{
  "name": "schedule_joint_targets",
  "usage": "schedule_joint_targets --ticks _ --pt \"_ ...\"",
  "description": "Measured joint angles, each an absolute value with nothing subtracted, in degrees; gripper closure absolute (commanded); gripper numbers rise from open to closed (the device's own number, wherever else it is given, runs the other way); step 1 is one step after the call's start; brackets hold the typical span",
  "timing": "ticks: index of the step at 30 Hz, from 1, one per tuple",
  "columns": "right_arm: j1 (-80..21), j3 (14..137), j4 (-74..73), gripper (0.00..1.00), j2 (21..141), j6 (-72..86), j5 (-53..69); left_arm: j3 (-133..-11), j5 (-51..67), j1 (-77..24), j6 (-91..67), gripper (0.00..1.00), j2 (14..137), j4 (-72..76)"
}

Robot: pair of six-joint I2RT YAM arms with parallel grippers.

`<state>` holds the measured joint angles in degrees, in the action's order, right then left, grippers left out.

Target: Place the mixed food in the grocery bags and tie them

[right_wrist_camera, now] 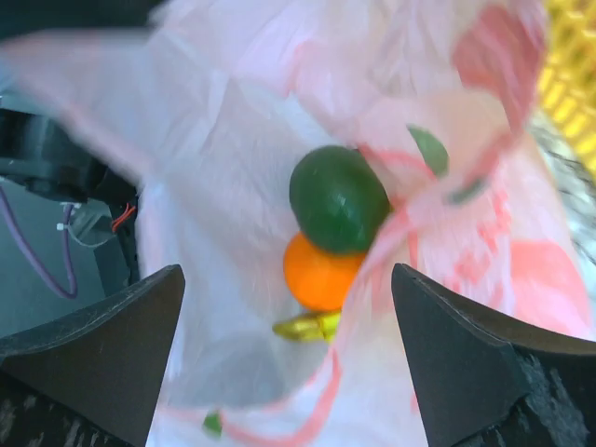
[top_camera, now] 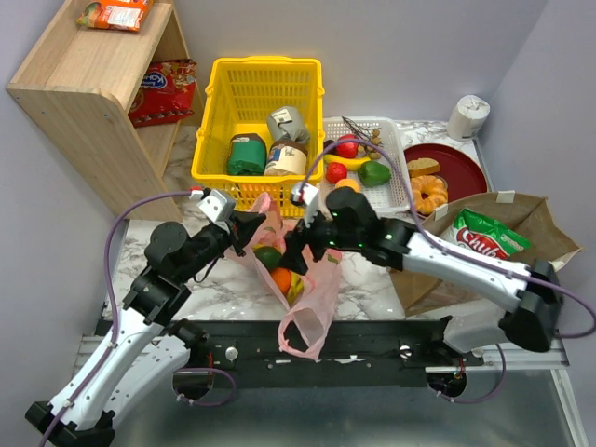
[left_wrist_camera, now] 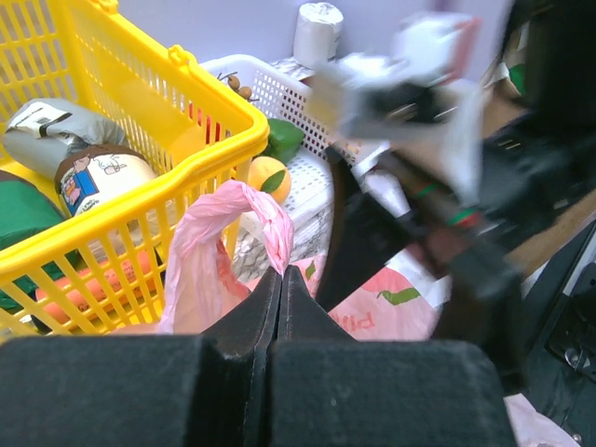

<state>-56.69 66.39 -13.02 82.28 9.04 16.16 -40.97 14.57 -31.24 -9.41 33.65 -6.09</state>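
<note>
Left gripper (left_wrist_camera: 281,272) is pressed shut, and one loop handle of the pink bag (left_wrist_camera: 209,251) rises straight out of its tips, so I read it as pinching that handle and holding the bag's mouth up beside the yellow basket (left_wrist_camera: 140,140). Right gripper (right_wrist_camera: 286,279) hangs over the same bag with its jaws spread wide and nothing between them. Looking down through it I see the orange (right_wrist_camera: 317,272) lying in the bag, with a dark green fruit (right_wrist_camera: 337,197) on top of it and a bit of yellow that I take for the bananas (right_wrist_camera: 307,326) just below. Off to my right the crisp packet (top_camera: 484,237) lies at the mouth of the paper bag (top_camera: 526,214), though I cannot tell how far inside it sits. So the loading looks mostly done. What is left, as I judge it, is the tying: the pink bag's second loop hangs loose toward the near edge, and neither bag shows a knot.
</note>
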Motion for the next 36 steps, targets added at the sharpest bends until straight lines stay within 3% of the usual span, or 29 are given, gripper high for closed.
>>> schedule_joint_targets --ticks 6,11,19,36 --pt "-58.50 58.94 -14.28 0.09 65.23 6.94 13.10 -41.01 12.14 -31.24 -9.54 1.00 34.83 -6.17" --pt "-64.51 58.98 -16.95 0.11 61.43 7.09 13.28 -41.12 9.89 -31.24 -9.74 1.00 37.65 -6.98" --pt "-77.84 57.93 -19.66 0.16 63.66 9.13 12.93 -41.12 8.10 -31.24 -9.91 1.00 38.00 -7.75" --pt "-88.36 64.12 -25.15 0.17 79.96 7.33 9.69 -41.12 6.66 -31.24 -10.13 1.00 37.63 -8.69"
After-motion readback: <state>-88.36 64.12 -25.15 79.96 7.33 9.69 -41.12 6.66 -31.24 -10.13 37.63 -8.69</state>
